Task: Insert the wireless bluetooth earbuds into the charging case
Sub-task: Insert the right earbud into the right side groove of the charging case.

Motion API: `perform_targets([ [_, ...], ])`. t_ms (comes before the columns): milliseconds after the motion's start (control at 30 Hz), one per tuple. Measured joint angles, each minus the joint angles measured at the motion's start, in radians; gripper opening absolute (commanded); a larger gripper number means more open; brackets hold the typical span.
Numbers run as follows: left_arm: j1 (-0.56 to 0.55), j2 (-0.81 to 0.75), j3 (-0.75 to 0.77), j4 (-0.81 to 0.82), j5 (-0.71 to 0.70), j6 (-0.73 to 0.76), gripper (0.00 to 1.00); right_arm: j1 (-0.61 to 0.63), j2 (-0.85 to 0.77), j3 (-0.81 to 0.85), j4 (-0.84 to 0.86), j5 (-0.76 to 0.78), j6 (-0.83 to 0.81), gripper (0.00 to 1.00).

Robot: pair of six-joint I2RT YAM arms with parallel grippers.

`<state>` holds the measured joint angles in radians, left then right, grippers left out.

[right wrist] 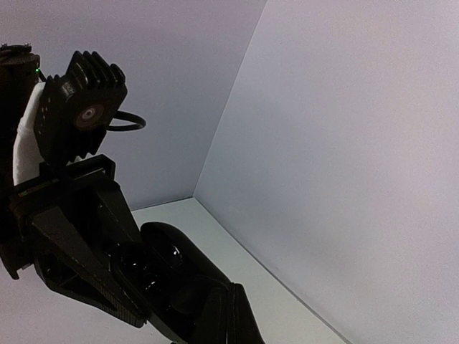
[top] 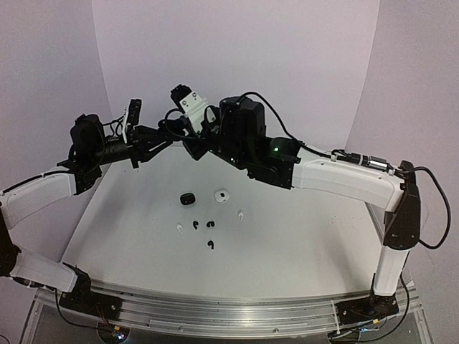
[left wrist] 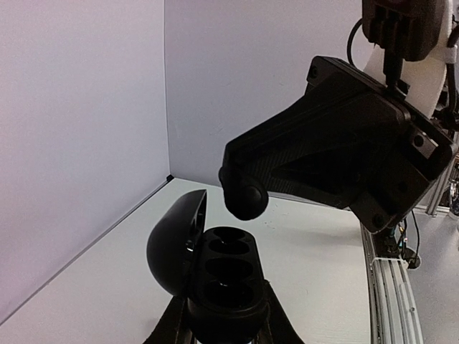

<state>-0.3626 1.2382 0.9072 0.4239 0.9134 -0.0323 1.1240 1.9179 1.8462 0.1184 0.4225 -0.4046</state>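
The left gripper (left wrist: 224, 324) is clenched from the side on the base of an open black charging case (left wrist: 228, 266), which it holds up in the air with the lid swung back to the left and the dark wells facing up. Just above the case's far rim, and apart from it, the right gripper (left wrist: 242, 180) reaches in from the upper right. Its tips are pinched shut, with no earbud between them. The step to come is the seating. It should go best if the left arm holds the case steady and level while the right arm lowers slowly, centres a bud over a free well and turns it to match the well's curve before letting go. A tilted bud is likely to sit proud or roll off the rim. I cannot tell from the wrist views which well suits it. Well below, on the table (top: 308, 236), lie a second black case (top: 187, 198), a white case (top: 221, 194), two white earbuds (top: 179, 228) and three black earbuds (top: 210, 245) near them. No brand, label or writing can be read on any case, bud or arm
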Motion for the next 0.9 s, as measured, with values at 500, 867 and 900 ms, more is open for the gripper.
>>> perform_targets([
  [500,0.0,0.012,0.027,-0.033,-0.001,-0.048,0.0,0.001,0.015,0.0,0.001,0.039,-0.035,0.0],
  [867,0.0,0.013,0.04,-0.042,-0.009,-0.074,0.0,0.017,0.052,0.033,0.004,0.107,-0.057,0.0],
  [900,0.0,0.013,0.04,-0.042,-0.009,-0.074,0.0,0.018,0.055,0.037,0.005,0.111,-0.061,0.0],
])
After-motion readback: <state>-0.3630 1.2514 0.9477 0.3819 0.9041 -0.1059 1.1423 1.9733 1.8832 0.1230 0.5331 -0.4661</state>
